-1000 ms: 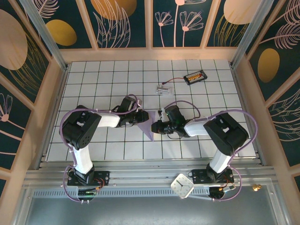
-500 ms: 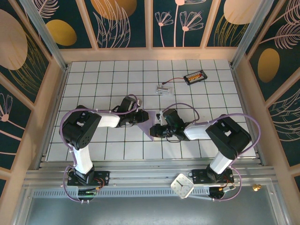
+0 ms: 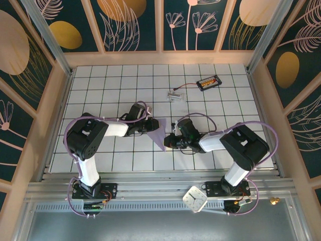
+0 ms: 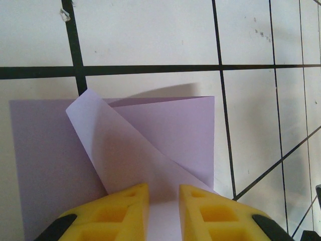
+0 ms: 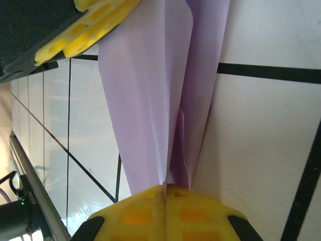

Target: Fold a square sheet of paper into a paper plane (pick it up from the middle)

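At mid-table, the paper plane [image 3: 158, 133] is pinched at its tip by the right gripper [image 5: 165, 189]. Its wide end is straddled by the parted left gripper [image 4: 164, 190].

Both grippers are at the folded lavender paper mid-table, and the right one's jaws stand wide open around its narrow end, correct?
Not quite: the right wrist view shows the right gripper shut on the narrow end of the folded lavender paper. The rest holds.

Right gripper [image 5: 165, 190] pinched closed — left gripper [image 4: 164, 196] slightly apart.
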